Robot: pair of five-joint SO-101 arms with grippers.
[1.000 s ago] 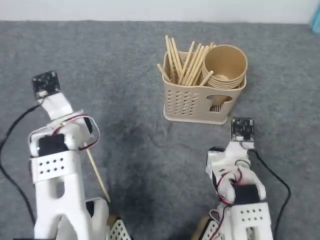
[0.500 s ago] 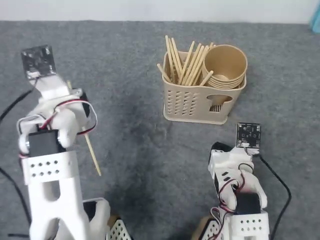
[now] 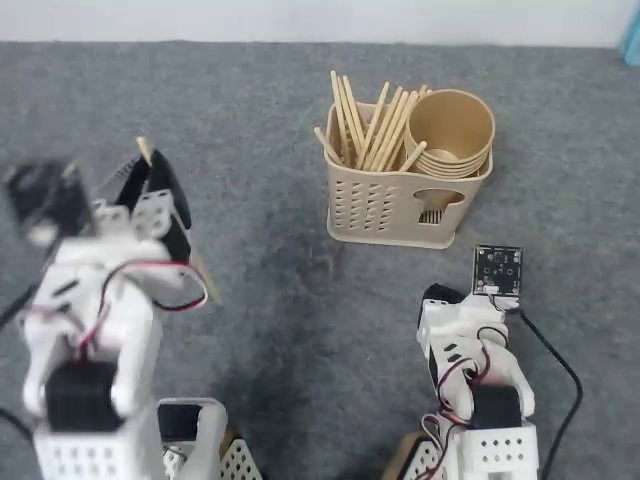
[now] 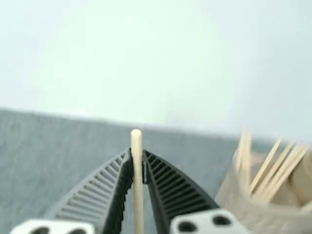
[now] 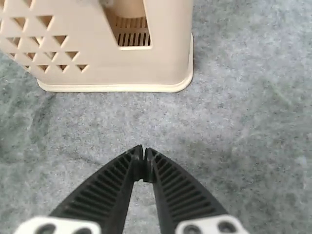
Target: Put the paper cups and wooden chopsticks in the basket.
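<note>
My left gripper [image 3: 152, 180] is raised at the left of the carpet, shut on a single wooden chopstick [image 3: 176, 222] that pokes out past its fingertips [image 4: 136, 168]. The beige basket [image 3: 390, 205] stands at the back right, holding several wooden chopsticks [image 3: 368, 125] in its left part and a stack of paper cups [image 3: 450, 130] in its right part. In the left wrist view the basket [image 4: 253, 204] with its chopsticks lies off to one side of the held chopstick [image 4: 136, 146]. My right gripper [image 5: 143, 163] is shut on nothing, low over the carpet just in front of the basket [image 5: 161, 58].
Grey carpet [image 3: 280, 300] covers the table, with a pale wall along the far edge. A blue object [image 3: 632, 45] peeks in at the far right corner. Open carpet lies between my left arm and the basket.
My left arm has lifted and swung upward with the chopstick, which now points up and away. My right arm drew back slightly from the basket earlier, then held still.
</note>
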